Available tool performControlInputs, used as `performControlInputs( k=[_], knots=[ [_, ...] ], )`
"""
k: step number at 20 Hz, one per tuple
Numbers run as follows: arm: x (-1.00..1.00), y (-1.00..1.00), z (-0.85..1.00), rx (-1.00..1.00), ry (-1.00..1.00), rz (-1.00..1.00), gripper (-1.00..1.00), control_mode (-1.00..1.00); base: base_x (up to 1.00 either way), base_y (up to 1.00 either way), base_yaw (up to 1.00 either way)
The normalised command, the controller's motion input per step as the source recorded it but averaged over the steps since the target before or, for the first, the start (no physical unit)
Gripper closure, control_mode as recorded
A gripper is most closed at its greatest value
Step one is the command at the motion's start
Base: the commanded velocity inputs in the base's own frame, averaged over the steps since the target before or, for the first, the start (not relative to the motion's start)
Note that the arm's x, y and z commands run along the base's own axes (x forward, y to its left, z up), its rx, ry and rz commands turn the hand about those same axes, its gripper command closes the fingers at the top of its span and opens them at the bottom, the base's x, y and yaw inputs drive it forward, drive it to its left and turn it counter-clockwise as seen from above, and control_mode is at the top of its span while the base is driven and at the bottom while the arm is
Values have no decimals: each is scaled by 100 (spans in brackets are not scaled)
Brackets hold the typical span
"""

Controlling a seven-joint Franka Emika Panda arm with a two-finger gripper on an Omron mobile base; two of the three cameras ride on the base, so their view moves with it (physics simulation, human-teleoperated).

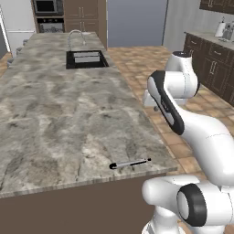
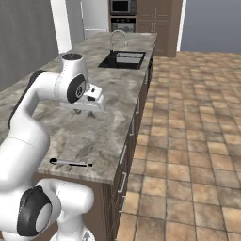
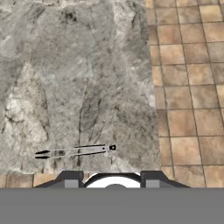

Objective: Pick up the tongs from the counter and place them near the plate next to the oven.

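The long grey-beige marbled stone desk [image 1: 59, 119] on its dark brown base runs away beneath the fingers, with orange-brown tiled floor [image 2: 188, 122] along its side. The white arm with dark joints [image 1: 183, 114] bends over the desk's near end. A black inset sink [image 1: 86, 59] with an arched metal faucet [image 1: 75, 36] sits well beyond the fingers, at the far part of the desk. The white hand with its fingers [image 2: 84, 112] hangs above the stone, touching nothing; they are spread apart. The thin silver-grey metal tongs with black ends [image 3: 74, 151] lie flat on the desk, below the fingers and nearer the robot, along the near edge.
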Motion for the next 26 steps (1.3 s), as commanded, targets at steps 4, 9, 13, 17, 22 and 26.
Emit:
performControlInputs(
  k=[4,9,13,17,22,26],
  knots=[
    [-1,8,-13,0,0,-1,-100,-100,0,0,0],
    [-5,90,-49,-13,7,-11,-100,-100,0,0,0],
    [0,100,-24,-20,10,-24,-100,-100,0,0,0],
    [0,96,-11,-11,16,-30,-100,-100,0,0,0],
    [0,23,11,9,14,-21,-100,-100,0,0,0],
    [1,-21,18,30,6,-16,-100,-100,0,0,0]
  ],
)
